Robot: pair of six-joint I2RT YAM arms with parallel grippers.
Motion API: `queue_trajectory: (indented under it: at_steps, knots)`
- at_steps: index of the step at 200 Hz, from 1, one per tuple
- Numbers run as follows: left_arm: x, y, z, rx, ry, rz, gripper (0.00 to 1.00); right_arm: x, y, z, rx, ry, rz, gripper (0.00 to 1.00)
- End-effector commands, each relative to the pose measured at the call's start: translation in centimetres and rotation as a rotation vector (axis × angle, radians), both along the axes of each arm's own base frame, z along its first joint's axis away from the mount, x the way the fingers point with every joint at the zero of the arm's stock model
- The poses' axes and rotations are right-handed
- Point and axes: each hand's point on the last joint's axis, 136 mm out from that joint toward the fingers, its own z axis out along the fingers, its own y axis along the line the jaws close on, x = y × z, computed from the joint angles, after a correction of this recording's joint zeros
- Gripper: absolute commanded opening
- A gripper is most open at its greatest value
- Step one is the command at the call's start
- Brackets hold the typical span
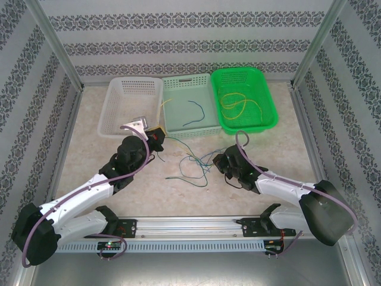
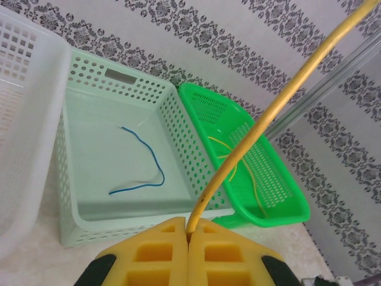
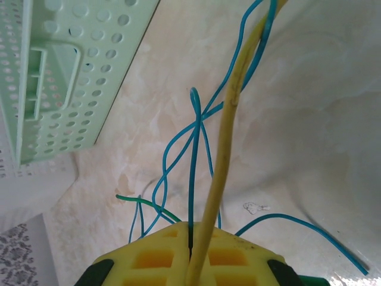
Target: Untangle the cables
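Clamping was confirmed on both sides: left gripper point(image 2: 189, 231) was shut on a yellow cable point(image 2: 262, 119); right gripper point(image 3: 193, 253) was shut on a yellow strand point(image 3: 223, 155), with a blue wire point(image 3: 191, 167) apparently caught too. Yellow was presumably being drawn clear of the tangle point(image 1: 193, 164), which lay mid-table, just near of the mint basket point(image 1: 187, 80).

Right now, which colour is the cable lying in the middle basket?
Blue. The cable shows best in the left wrist view.

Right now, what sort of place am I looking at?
Likely a robot lab cell, not a home: an aluminium frame post, a patterned backdrop wall, and a slotted base rail along the table edge.
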Motion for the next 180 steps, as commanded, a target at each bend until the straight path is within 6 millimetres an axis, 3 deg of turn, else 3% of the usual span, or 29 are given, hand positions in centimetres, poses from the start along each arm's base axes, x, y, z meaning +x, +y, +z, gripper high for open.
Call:
queue_trajectory:
  at_steps: [1,51,67,81,101,137,155,180]
  knots:
    - [0.2,0.4,3.0,-0.141,-0.082,0.036,0.02,-0.5,-1.4,-1.8,-0.018,0.049,-0.081,0.0]
    - [0.2,0.4,3.4,-0.169,-0.094,0.038,0.02,0.1,-0.8,-1.5,0.038,0.028,-0.113,0.02]
    - [0.2,0.3,3.4,-0.15,-0.089,0.029,0.01,-0.1,-0.8,-1.3,0.016,0.013,-0.085,0.15]
    - [0.1,0.1,3.4,-0.116,-0.087,0.012,0.02,-0.2,-1.0,-0.4,-0.04,-0.026,-0.034,0.33]
    - [0.0,-0.3,3.1,-0.055,-0.071,-0.018,0.03,-0.1,-2.0,2.8,-0.179,-0.135,0.057,0.5]
    - [-0.4,-1.3,3.0,0.014,-0.073,-0.09,0.03,-0.2,-2.6,10.3,-0.356,-0.404,0.253,0.56]
    - [-0.4,-2.0,3.2,0.019,-0.083,-0.127,0.03,0.1,-1.6,12.6,-0.339,-0.488,0.342,0.56]
    - [-0.4,-2.8,3.5,0.021,-0.086,-0.165,0.04,0.4,2.4,14.7,-0.254,-0.566,0.531,0.57]
